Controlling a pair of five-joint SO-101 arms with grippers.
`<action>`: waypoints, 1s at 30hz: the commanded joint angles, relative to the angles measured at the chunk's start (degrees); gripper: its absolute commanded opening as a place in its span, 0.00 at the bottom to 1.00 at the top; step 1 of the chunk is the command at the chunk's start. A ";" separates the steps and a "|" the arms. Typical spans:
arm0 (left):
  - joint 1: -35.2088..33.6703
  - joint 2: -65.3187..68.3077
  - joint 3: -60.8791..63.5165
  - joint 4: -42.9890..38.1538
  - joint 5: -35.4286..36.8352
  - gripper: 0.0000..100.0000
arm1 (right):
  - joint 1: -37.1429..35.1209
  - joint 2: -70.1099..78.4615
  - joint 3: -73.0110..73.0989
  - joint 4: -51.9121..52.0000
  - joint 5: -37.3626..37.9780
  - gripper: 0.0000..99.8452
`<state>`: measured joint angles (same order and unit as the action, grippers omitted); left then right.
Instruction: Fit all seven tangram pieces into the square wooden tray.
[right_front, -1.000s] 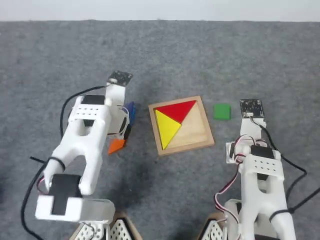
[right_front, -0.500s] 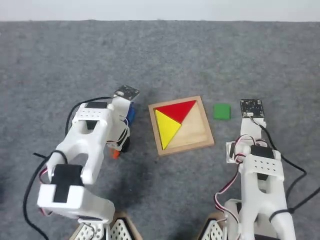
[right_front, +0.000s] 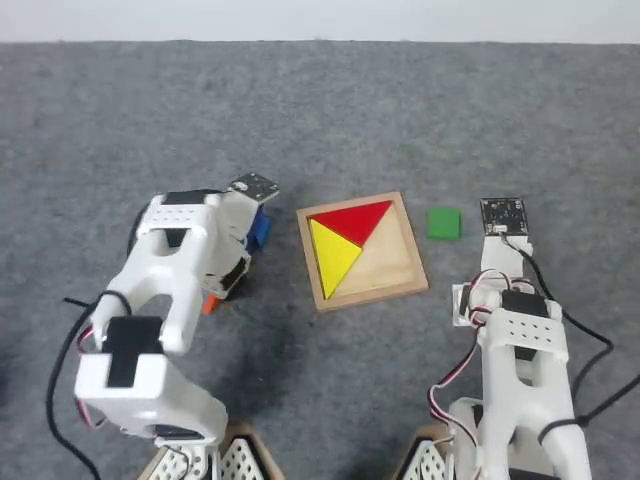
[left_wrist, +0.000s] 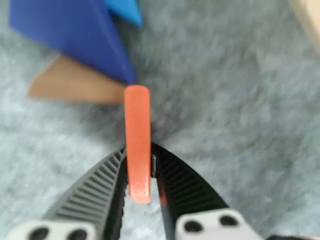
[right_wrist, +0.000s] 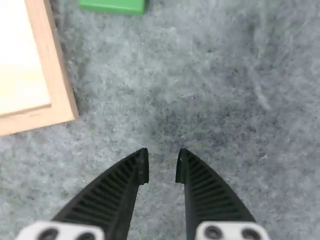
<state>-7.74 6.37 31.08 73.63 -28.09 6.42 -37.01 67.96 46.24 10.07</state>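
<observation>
My left gripper (left_wrist: 139, 155) is shut on an orange piece (left_wrist: 137, 120), held edge-on just above the carpet. From above, that orange piece (right_front: 210, 303) peeks out under the left arm, left of the wooden tray (right_front: 316, 265). A red triangle (right_front: 355, 220) and a yellow triangle (right_front: 332, 255) lie inside the tray. Beyond the gripper lie a dark blue triangle (left_wrist: 75, 35), a lighter blue piece (left_wrist: 125, 9) and a brown piece (left_wrist: 75, 87). The green square (right_front: 443, 222) rests right of the tray. In front of it, my right gripper (right_wrist: 161, 167) hangs slightly open over carpet, holding nothing.
The tray's right half (right_front: 390, 255) is bare wood. In the right wrist view, the tray's corner (right_wrist: 52, 75) and the green square (right_wrist: 112, 5) lie ahead of the fingers. Grey carpet (right_front: 330, 110) stretches free beyond the tray.
The left arm has swung, carrying the orange piece a little left and toward the table's front. The right arm has not moved.
</observation>
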 joint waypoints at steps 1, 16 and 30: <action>-3.16 -8.44 -1.71 2.73 -1.41 0.04 | -0.66 -1.71 -0.44 -1.10 0.70 0.11; -13.01 -4.84 -7.16 -0.97 -3.25 0.14 | -0.66 -1.71 0.09 -1.10 0.88 0.11; -10.11 -3.16 -9.71 4.22 -4.92 0.19 | -0.75 -1.71 0.00 -1.10 0.97 0.11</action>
<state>-19.96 3.65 20.70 76.44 -31.87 6.42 -37.01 68.48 46.24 10.33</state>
